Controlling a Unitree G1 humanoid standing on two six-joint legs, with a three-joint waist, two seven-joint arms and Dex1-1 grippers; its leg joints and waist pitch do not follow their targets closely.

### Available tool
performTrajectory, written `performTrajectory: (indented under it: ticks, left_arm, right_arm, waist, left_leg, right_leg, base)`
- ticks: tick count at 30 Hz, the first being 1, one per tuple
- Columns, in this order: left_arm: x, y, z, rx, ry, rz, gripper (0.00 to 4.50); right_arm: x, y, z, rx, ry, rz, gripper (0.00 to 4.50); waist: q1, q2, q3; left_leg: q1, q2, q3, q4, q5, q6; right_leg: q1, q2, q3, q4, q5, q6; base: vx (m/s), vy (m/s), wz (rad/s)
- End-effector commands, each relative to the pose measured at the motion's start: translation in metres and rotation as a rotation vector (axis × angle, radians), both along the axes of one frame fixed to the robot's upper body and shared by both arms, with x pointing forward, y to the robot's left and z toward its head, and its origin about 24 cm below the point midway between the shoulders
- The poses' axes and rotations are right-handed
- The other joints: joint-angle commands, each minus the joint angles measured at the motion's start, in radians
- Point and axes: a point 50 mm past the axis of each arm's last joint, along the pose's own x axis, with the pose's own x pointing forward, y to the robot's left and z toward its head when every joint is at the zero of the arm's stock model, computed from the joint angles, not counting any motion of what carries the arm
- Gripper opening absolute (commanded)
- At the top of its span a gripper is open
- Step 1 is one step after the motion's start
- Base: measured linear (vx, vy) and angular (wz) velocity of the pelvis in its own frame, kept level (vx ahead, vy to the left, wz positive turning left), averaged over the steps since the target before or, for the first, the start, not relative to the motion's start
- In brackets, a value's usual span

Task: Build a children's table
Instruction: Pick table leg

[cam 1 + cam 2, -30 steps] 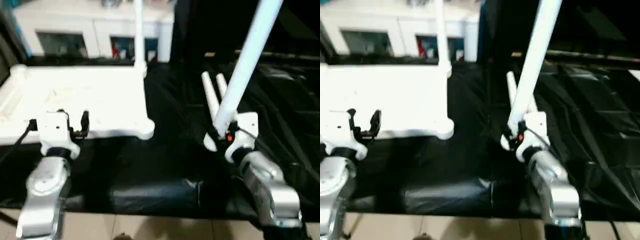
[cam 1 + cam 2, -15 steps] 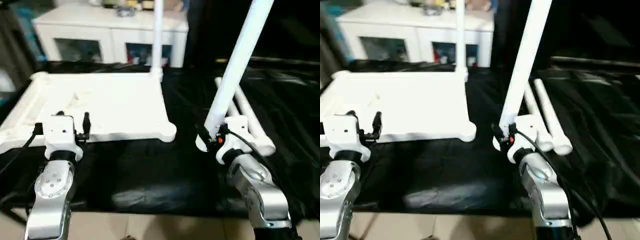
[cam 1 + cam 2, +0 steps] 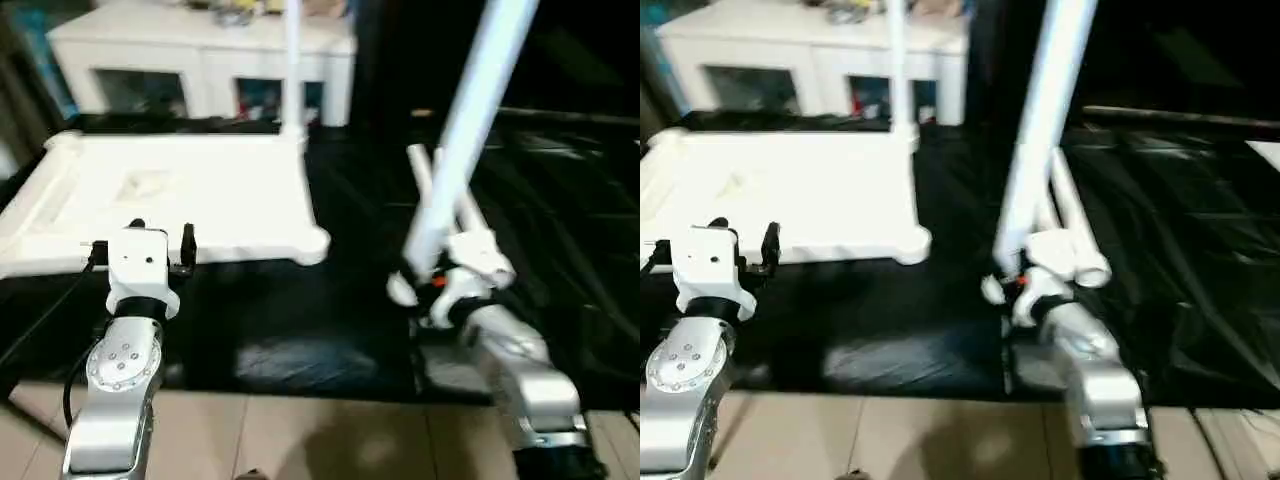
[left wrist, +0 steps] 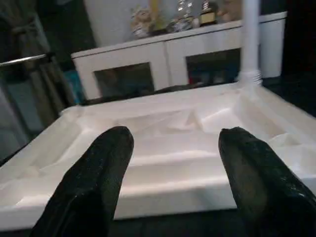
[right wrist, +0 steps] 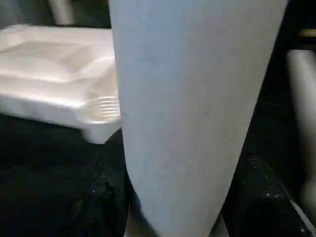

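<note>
While the right gripper (image 3: 425,272) holds one white leg (image 3: 468,120) upright, the tabletop (image 3: 170,195) lies upside down on the black surface (image 3: 300,330).
One leg (image 3: 293,60) already stands in the tabletop's far corner socket; two spare legs (image 3: 1070,215) lie just beside the right gripper. Over the last second the held leg has barely shifted, jaws half closed around its thick end, so nothing new is fitted. The left gripper (image 3: 140,245) hovers at the tabletop's near edge, jaws wide apart and empty.

The held leg (image 3: 470,130) runs off the top edge, as does the fitted leg (image 3: 293,60); right gripper (image 3: 420,275) fingers hide behind the held leg.
</note>
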Motion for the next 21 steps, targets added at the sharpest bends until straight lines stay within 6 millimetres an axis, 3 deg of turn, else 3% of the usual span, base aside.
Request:
performTrajectory:
  ticks: [1, 2, 3, 4, 5, 6, 7, 8, 9, 10, 11, 12, 13, 14, 15, 16, 17, 18, 19, 20, 21]
  left_arm:
    - [0.0023, 0.0016, 0.0019, -0.003, -0.001, -0.007, 3.26]
    - [0.0024, 0.0005, 0.0014, -0.001, 0.004, -0.017, 3.26]
    - [0.0023, 0.0000, 0.0011, 0.001, 0.007, -0.022, 3.26]
    - [0.0018, -0.0013, 0.0001, 0.004, 0.014, -0.033, 3.26]
    - [0.0014, -0.0018, -0.0004, 0.002, 0.017, -0.036, 3.26]
    - [0.0011, -0.0022, -0.0009, -0.002, 0.020, -0.038, 3.26]
    - [0.0005, -0.0025, -0.0013, -0.007, 0.022, -0.039, 3.26]
    - [-0.0007, -0.0029, -0.0026, -0.015, 0.030, -0.045, 3.26]
    - [-0.0014, -0.0031, -0.0033, -0.017, 0.035, -0.049, 3.26]
    - [-0.0018, -0.0031, -0.0036, -0.020, 0.038, -0.051, 3.26]
    - [-0.0023, -0.0027, -0.0039, -0.022, 0.039, -0.050, 3.26]
    - [-0.0025, -0.0021, -0.0041, -0.028, 0.038, -0.046, 3.26]
    - [-0.0025, -0.0020, -0.0042, -0.030, 0.039, -0.045, 3.26]
    - [-0.0024, -0.0016, -0.0045, -0.033, 0.040, -0.043, 3.26]
    - [-0.0024, -0.0013, -0.0048, -0.035, 0.041, -0.041, 3.26]
    - [-0.0024, -0.0011, -0.0050, -0.039, 0.042, -0.039, 3.26]
    - [-0.0024, -0.0011, -0.0050, -0.039, 0.042, -0.039, 3.26]
    - [-0.0023, -0.0012, -0.0055, -0.045, 0.043, -0.038, 3.26]
    - [-0.0022, -0.0012, -0.0055, -0.048, 0.043, -0.038, 3.26]
    - [-0.0021, -0.0011, -0.0054, -0.049, 0.043, -0.037, 3.26]
    - [-0.0018, -0.0007, -0.0054, -0.052, 0.042, -0.035, 3.26]
  right_arm:
    - [0.0010, 0.0036, 0.0078, 0.000, -0.031, 0.019, 1.95]
    - [0.0010, 0.0042, 0.0078, 0.001, -0.032, 0.022, 1.95]
    - [0.0010, 0.0045, 0.0077, 0.001, -0.033, 0.023, 1.95]
    - [0.0009, 0.0053, 0.0076, -0.002, -0.037, 0.028, 1.95]
    - [0.0009, 0.0053, 0.0075, 0.006, -0.036, 0.026, 1.95]
    - [0.0009, 0.0052, 0.0075, 0.018, -0.033, 0.023, 1.95]
    - [0.0009, 0.0050, 0.0075, 0.028, -0.032, 0.020, 1.95]
    - [0.0007, 0.0045, 0.0073, 0.035, -0.029, 0.018, 1.95]
    - [0.0005, 0.0043, 0.0072, 0.032, -0.029, 0.019, 1.95]
    - [0.0002, 0.0041, 0.0072, 0.032, -0.028, 0.019, 1.95]
    - [-0.0001, 0.0039, 0.0071, 0.031, -0.027, 0.021, 1.95]
    - [-0.0005, 0.0034, 0.0069, 0.026, -0.026, 0.023, 1.95]
    - [-0.0006, 0.0032, 0.0069, 0.024, -0.026, 0.024, 1.95]
    - [-0.0007, 0.0029, 0.0067, 0.022, -0.025, 0.023, 1.95]
    - [-0.0008, 0.0027, 0.0066, 0.020, -0.025, 0.022, 1.95]
    - [-0.0011, 0.0026, 0.0067, 0.020, -0.025, 0.022, 1.95]
    - [-0.0011, 0.0026, 0.0067, 0.020, -0.025, 0.022, 1.95]
    - [-0.0022, 0.0024, 0.0071, 0.016, -0.027, 0.029, 1.95]
    - [-0.0026, 0.0024, 0.0073, 0.016, -0.027, 0.032, 1.95]
    - [-0.0027, 0.0024, 0.0074, 0.016, -0.028, 0.034, 1.95]
    - [-0.0026, 0.0022, 0.0076, 0.012, -0.029, 0.036, 1.95]
  waist:
    - [-0.002, 0.018, -0.030]
    - [-0.003, 0.013, -0.026]
    - [0.003, 0.001, -0.020]
    - [0.005, 0.002, -0.005]
    - [-0.008, 0.011, 0.016]
    - [-0.020, 0.044, 0.017]
    - [-0.032, 0.056, 0.022]
    - [-0.038, 0.049, -0.003]
    - [-0.034, 0.062, -0.004]
    - [-0.041, 0.042, -0.009]
    - [-0.042, 0.035, -0.008]
    - [-0.036, 0.013, 0.004]
    - [-0.007, -0.001, -0.006]
    - [0.011, -0.019, -0.027]
    - [0.014, -0.024, -0.034]
    - [0.016, -0.014, -0.045]
    - [0.014, 0.004, -0.055]
    - [-0.012, 0.033, -0.069]
    - [-0.078, 0.044, -0.105]
    - [-0.079, 0.035, -0.100]
    - [-0.073, 0.033, -0.097]
  left_leg:
    - [-0.009, 0.038, -0.045, -0.108, -0.566, -0.004]
    - [-0.009, 0.032, -0.039, -0.098, -0.597, -0.021]
    - [0.016, 0.031, -0.014, -0.046, -0.553, -0.017]
    - [0.057, 0.048, 0.016, 0.028, -0.436, 0.015]
    - [0.065, 0.064, 0.032, 0.056, -0.402, 0.022]
    - [0.166, 0.083, 0.039, 0.050, -0.461, -0.020]
    - [0.139, 0.129, 0.003, -0.076, -0.766, -0.072]
    - [0.119, 0.167, -0.022, -0.184, -0.953, -0.064]
    - [0.139, 0.159, -0.024, -0.188, -0.977, -0.063]
    - [0.173, 0.149, -0.039, -0.168, -0.949, -0.041]
    - [0.168, 0.135, -0.039, -0.161, -0.917, -0.030]
    - [0.121, 0.085, 0.008, -0.130, -0.802, -0.031]
    - [0.061, 0.058, 0.056, -0.051, -0.476, 0.021]
    - [0.027, 0.055, 0.067, 0.022, -0.178, 0.099]
    - [0.014, 0.051, 0.070, 0.026, -0.096, 0.117]
    - [0.009, 0.043, 0.075, -0.004, 0.011, 0.139]
    - [0.027, 0.050, 0.074, -0.032, 0.053, 0.144]
    - [0.093, 0.071, 0.039, -0.064, 0.104, 0.195]
    - [0.279, 0.157, -0.087, -0.054, 0.275, 0.418]
    - [0.279, 0.201, -0.125, -0.047, 0.462, 0.559]
    - [0.261, 0.193, -0.120, -0.042, 0.529, 0.580]
  right_leg:
    - [0.075, -0.134, 0.061, -0.101, -0.465, -0.121]
    - [0.083, -0.148, 0.062, -0.116, -0.570, -0.110]
    - [0.085, -0.190, 0.061, -0.164, -0.745, -0.096]
    - [0.092, -0.238, 0.034, -0.224, -0.830, -0.099]
    - [0.118, -0.242, -0.025, -0.250, -0.905, -0.070]
    - [0.050, -0.184, -0.004, -0.248, -0.879, -0.059]
    - [0.081, -0.084, -0.039, -0.132, -0.652, -0.034]
    - [0.105, -0.014, 0.039, 0.038, -0.269, -0.024]
    - [0.083, -0.007, 0.054, 0.046, -0.215, -0.021]
    - [0.047, -0.031, 0.096, 0.028, -0.213, -0.020]
    - [0.048, -0.044, 0.109, 0.002, -0.239, -0.023]
    - [0.077, -0.095, 0.142, -0.090, -0.374, -0.046]
    - [0.150, -0.179, 0.199, -0.162, -0.556, -0.072]
    - [0.189, -0.210, 0.225, -0.185, -0.568, -0.069]
    - [0.197, -0.193, 0.214, -0.178, -0.515, -0.072]
    - [0.196, -0.131, 0.174, -0.161, -0.358, -0.069]
    - [0.183, -0.096, 0.145, -0.145, -0.267, -0.059]
    - [0.137, -0.013, 0.098, -0.080, -0.085, -0.013]
    - [-0.034, 0.013, 0.076, 0.055, -0.102, 0.059]
    - [-0.081, -0.015, 0.106, 0.102, -0.184, 0.112]
    - [-0.099, -0.025, 0.118, 0.119, -0.165, 0.133]
  base:
    - [0.002, -0.032, 0.49]
    - [0.002, -0.032, 0.49]
    - [0.003, -0.016, 0.54]
    - [0.012, -0.002, 0.58]
    - [0.012, -0.002, 0.58]
    - [-0.002, 0.025, 0.48]
    - [0.062, 0.070, 0.14]
    - [0.062, 0.070, 0.14]
    - [0.121, 0.067, -0.11]
    - [0.100, 0.031, -0.11]
    - [0.100, 0.031, -0.11]
    - [0.092, 0.007, -0.12]
    - [0.091, -0.017, -0.05]
    - [0.091, -0.017, -0.05]
    - [0.124, -0.022, 0.00]
    - [0.160, 0.004, 0.04]
    - [0.160, 0.004, 0.04]
    - [0.229, 0.030, 0.08]
    - [0.256, 0.019, -0.02]
    - [0.256, 0.019, -0.02]
    - [0.182, -0.046, -0.16]
